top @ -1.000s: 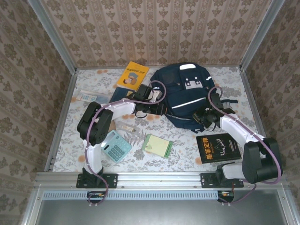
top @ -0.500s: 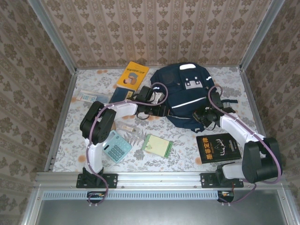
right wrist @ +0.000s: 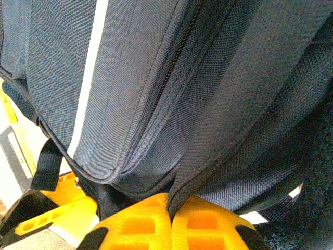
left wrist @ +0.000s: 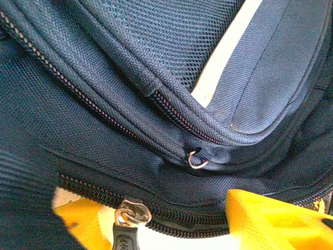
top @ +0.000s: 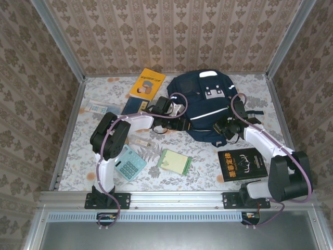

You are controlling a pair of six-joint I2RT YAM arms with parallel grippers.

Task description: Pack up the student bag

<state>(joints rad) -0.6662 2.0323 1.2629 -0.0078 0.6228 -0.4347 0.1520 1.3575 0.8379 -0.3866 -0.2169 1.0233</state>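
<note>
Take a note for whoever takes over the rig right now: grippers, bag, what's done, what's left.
Left gripper: open, a zip pull of the bag between its fingers, not gripped.
Right gripper: shut, pinching the bag's fabric at its near edge.
Done: bag pinned; the zip at the left gripper is partly open.
Left: open it fully, then pack the yellow book, black book, calculator and notepad from the table.

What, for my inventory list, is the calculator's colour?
Light teal calculator, clearest in the top view.

Dk navy student bag [top: 205, 107] w/ thin white stripes, worktop [top: 203, 172] pale floral, calculator [top: 128, 162] teal, notepad [top: 175, 161] green-yellow, orange book [top: 147, 83], black book [top: 243, 163] w/ gold lettering
</note>
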